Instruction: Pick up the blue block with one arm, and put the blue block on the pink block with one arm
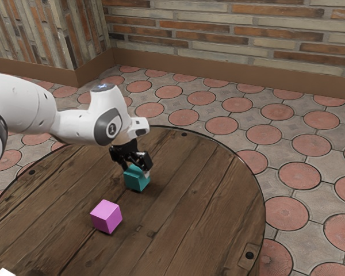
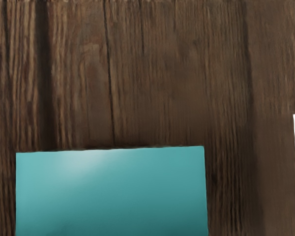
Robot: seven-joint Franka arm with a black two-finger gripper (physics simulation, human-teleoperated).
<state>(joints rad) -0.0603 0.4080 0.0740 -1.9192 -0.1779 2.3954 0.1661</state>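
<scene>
The tabletop carries the blue block near the pink block. The claw sits low over the blue block. I cannot tell whether it grips. This looks like the grasping step, and next comes a secure lift.

The arm is glossy white, built of fat rounded segments. Just above the black gripper sits a round dark-grey joint cap. Higher above the gripper, a small blue light glows on the shell.
</scene>
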